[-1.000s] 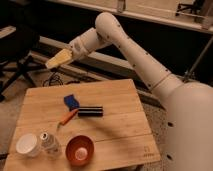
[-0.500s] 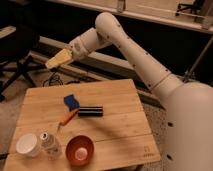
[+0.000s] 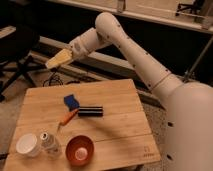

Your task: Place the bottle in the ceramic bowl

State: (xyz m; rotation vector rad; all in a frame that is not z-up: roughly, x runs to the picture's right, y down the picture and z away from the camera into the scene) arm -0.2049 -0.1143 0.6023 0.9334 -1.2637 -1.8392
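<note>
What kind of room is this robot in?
Probably an office or a robot lab. A black office chair stands at the left, cables lie on the floor, and the robot's gripper hangs in the air near the far left corner of a wooden table.

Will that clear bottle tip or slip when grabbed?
Likely tippy: the bottle stands upright and narrow. Probably light plastic, so a nudge may skid it into the adjacent white cup. The gripper hangs open past the table's far edge.
</note>
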